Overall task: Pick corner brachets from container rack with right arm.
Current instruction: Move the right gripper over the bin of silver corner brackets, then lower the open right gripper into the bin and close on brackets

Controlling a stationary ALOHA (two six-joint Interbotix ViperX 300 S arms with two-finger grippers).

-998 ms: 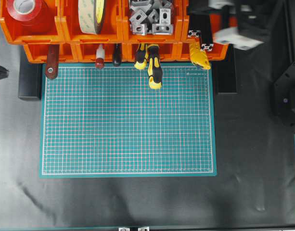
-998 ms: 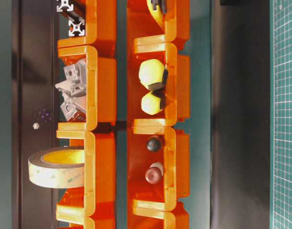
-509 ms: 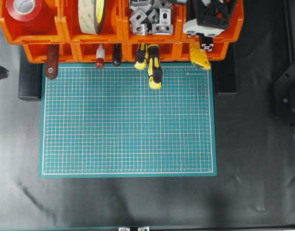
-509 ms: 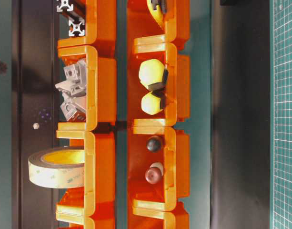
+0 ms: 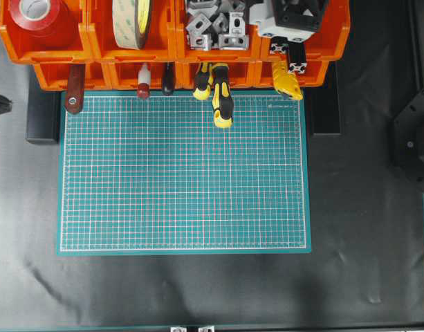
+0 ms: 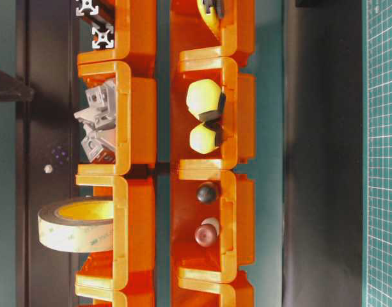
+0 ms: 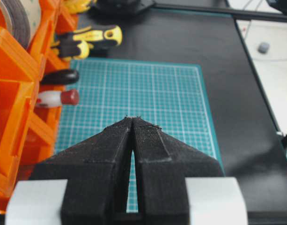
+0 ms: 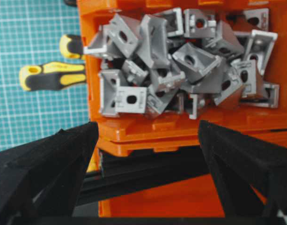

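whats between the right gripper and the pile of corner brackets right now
In the right wrist view, only the orange side wall of their bin separates the open right gripper from the corner brackets; nothing sits between its fingers.

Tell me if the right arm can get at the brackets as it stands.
Probably yes. The right end effector is open, just short of the bin, and the brackets lie uncovered in a heap; only the bin's side wall lies between.

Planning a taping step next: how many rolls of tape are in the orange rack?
2: a red tape roll in the upper row's leftmost bin, a tan roll in the next bin. Others may hide deeper.
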